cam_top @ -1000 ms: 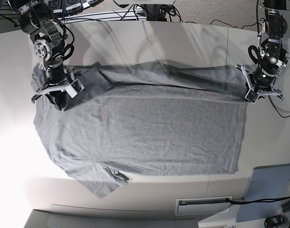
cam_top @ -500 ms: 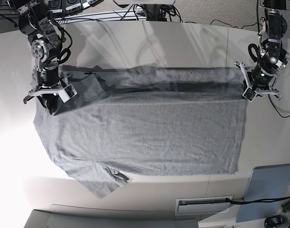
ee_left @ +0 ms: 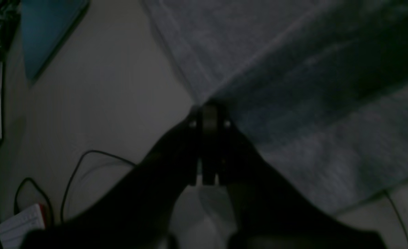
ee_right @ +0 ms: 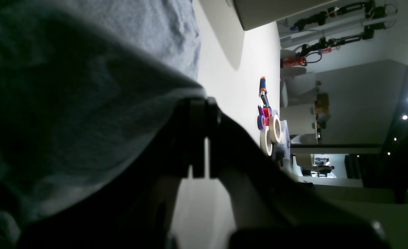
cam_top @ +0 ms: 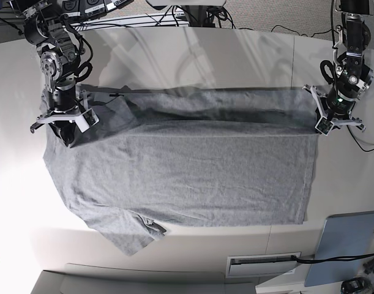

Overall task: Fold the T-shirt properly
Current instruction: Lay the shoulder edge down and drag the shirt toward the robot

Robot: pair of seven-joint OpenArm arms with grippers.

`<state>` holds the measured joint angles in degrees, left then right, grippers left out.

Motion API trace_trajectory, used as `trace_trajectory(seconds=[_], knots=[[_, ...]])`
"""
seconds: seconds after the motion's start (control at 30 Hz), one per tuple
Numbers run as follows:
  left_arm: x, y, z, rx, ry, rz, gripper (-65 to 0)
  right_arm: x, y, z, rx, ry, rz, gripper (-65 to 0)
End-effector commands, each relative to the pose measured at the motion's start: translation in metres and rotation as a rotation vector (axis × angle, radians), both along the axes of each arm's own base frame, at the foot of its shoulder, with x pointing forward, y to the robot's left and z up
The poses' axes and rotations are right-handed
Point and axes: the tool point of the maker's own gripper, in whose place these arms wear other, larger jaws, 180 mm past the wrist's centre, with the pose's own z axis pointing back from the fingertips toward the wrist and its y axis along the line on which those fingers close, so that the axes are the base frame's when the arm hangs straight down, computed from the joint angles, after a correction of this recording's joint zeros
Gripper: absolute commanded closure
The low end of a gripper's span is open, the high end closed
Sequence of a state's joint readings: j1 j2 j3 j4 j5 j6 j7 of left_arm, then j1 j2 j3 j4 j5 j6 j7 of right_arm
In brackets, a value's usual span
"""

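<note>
So nearest the base camera, around 6 o'clock, there's a white slotted panel (cam_top: 263,264) at the table (cam_top: 193,58) edge, with a blue-grey board (cam_top: 344,245) off at 4 o'clock. The T-shirt (cam_top: 187,177) lies spread across the middle of the table, plain grey face up, one sleeve flopped toward 7 o'clock. Its far edge is lifted into a taut band running 9 to 3 o'clock between the two arms. The right gripper (cam_top: 63,120), at 10 o'clock, has its jaws pressed together on the shirt's fabric; wrist view shows cloth bunched right at the closed tips (ee_right: 199,103). The left gripper (cam_top: 332,116), at 2 o'clock, is likewise pinching the shirt's corner (ee_left: 209,110). Cables (cam_top: 193,15) sit at 12 o'clock behind everything.
</note>
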<state>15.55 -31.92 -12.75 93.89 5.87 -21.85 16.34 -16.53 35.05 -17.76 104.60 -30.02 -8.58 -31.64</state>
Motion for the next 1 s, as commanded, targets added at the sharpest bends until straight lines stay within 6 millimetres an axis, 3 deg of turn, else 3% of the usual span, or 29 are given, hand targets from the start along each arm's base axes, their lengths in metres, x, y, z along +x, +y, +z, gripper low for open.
trace_trajectory(seconds=[0.0,0.07,0.2,0.33,0.4,0.5,0.53,0.57,0.63,0.7,0.87,0.97], knots=[[0.008,0.005,0.014,0.009,-0.046,0.001,0.0,0.006,-0.003,0.015,-0.019,-0.051,0.005,0.0],[0.008,0.004,0.015,-0.005,-0.048,0.003,0.0,0.006,-0.003,0.015,-0.019,-0.052,0.005,-3.6],[0.009,0.004,0.015,-0.017,-0.053,0.01,-0.3,0.007,-0.002,0.016,-0.017,-0.056,0.013,-22.1],[0.012,0.011,0.02,-0.007,-0.083,0.054,-24.8,0.007,-0.002,0.016,-0.017,-0.057,0.015,-25.1],[0.012,0.012,0.02,-0.007,-0.086,0.058,-27.8,0.007,-0.002,0.017,-0.015,-0.063,0.011,-25.1],[0.012,0.006,0.02,-0.087,-0.078,0.073,-26.7,0.007,-0.006,0.019,0.043,-0.089,-0.026,-25.0],[0.011,0.003,0.019,-0.13,-0.07,0.085,-23.1,0.006,-0.007,0.018,0.075,-0.092,-0.042,-24.8],[0.01,0.0,0.018,-0.177,-0.058,0.096,-17.4,0.005,-0.008,0.016,0.099,-0.085,-0.058,-22.8],[0.006,-0.007,0.014,-0.277,-0.027,0.132,-1.0,0.001,-0.013,0.011,0.125,-0.065,-0.1,-10.9],[0.002,-0.012,0.006,-0.341,0.01,0.176,0.0,-0.002,-0.021,0.008,0.144,-0.058,-0.152,0.0],[-0.004,-0.026,-0.013,-0.484,0.042,0.292,0.0,-0.006,-0.036,-0.001,0.276,-0.005,-0.234,0.0],[-0.01,-0.036,-0.028,-0.554,0.082,0.33,0.0,-0.01,-0.03,-0.018,0.377,0.099,-0.226,0.0]])
